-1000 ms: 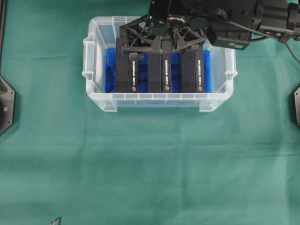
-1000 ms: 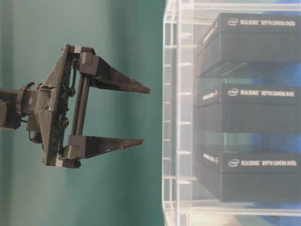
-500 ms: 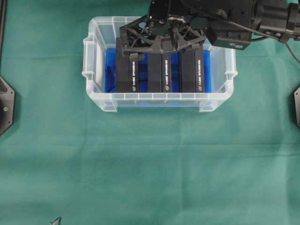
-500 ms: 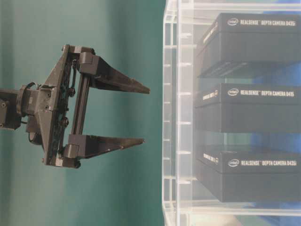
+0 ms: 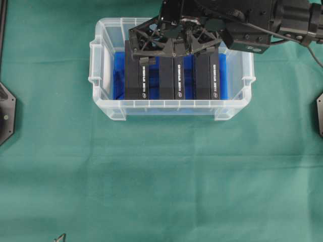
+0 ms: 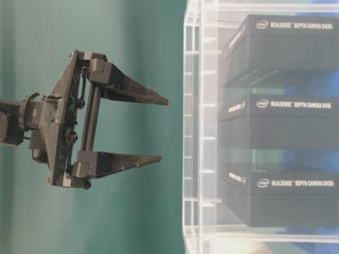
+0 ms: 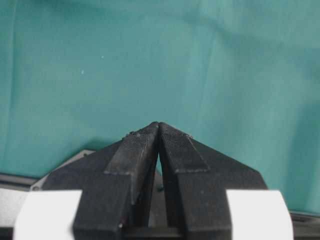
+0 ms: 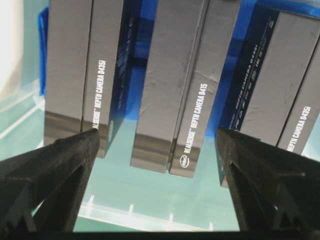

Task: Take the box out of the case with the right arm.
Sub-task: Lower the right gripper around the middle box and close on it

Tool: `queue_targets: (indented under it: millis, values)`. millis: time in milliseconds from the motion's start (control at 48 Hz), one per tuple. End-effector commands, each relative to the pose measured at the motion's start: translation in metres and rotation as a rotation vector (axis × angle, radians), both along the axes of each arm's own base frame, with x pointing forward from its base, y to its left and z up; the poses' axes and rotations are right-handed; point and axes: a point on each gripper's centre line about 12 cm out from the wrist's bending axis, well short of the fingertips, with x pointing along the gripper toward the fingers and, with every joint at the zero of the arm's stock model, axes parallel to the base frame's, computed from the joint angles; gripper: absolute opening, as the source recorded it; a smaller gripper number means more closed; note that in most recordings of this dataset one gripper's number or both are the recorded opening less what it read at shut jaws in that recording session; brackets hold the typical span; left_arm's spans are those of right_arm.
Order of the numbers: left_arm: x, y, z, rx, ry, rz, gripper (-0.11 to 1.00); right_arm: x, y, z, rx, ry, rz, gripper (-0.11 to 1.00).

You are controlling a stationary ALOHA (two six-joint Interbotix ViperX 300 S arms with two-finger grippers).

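Observation:
The case (image 5: 101, 96), a clear plastic bin with blue lining, stands on the green cloth at the top centre. Three black boxes stand in it side by side: left (image 5: 132, 80), middle (image 5: 171, 80) and right (image 5: 208, 80). My right gripper (image 5: 174, 53) hovers over the case's far side, open wide and holding nothing. In the right wrist view the middle box (image 8: 172, 85) lies between its spread fingers, and the gripper (image 8: 157, 132) touches none of them. The table-level view shows the gripper (image 6: 164, 128) apart from the case wall (image 6: 193, 132). My left gripper (image 7: 158, 124) is shut over bare cloth.
Green cloth (image 5: 161, 176) covers the table around the case. Black mounts sit at the left edge (image 5: 6, 113) and right edge (image 5: 319, 113). The right arm's body (image 5: 252, 22) reaches in from the top right.

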Motion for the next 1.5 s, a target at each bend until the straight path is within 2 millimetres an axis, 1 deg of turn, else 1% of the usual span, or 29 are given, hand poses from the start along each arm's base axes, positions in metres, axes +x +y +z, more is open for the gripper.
queue_targets:
  millis: [0, 250, 584, 813, 1084, 1188, 1334, 1480]
  values:
    - [0.002, 0.001, 0.009, 0.0, -0.028, 0.005, 0.02, -0.002, 0.002, 0.013, -0.007, -0.033, 0.005, 0.93]
    - [0.002, 0.0, 0.008, -0.002, -0.026, 0.003, 0.02, -0.003, 0.002, 0.01, -0.006, -0.025, 0.005, 0.93]
    - [0.002, 0.0, 0.009, -0.002, -0.028, 0.005, 0.02, -0.004, 0.002, -0.004, -0.004, -0.006, 0.004, 0.93]
    - [0.002, 0.0, 0.008, -0.002, -0.026, 0.005, 0.02, -0.004, -0.002, -0.03, -0.002, 0.003, 0.001, 0.93]
    - [0.002, 0.0, 0.008, -0.002, -0.026, 0.005, 0.02, 0.001, -0.007, -0.053, 0.0, -0.009, 0.0, 0.93]
    - [0.002, 0.0, 0.008, 0.0, -0.025, 0.004, 0.02, 0.003, -0.007, -0.066, 0.008, 0.014, 0.002, 0.93]
    - [0.002, 0.001, 0.008, 0.0, -0.026, 0.005, 0.02, 0.003, -0.007, -0.077, 0.016, 0.037, 0.003, 0.93]
    - [0.002, 0.0, 0.008, 0.0, -0.026, 0.004, 0.02, 0.006, -0.005, -0.089, 0.033, 0.025, 0.003, 0.93]
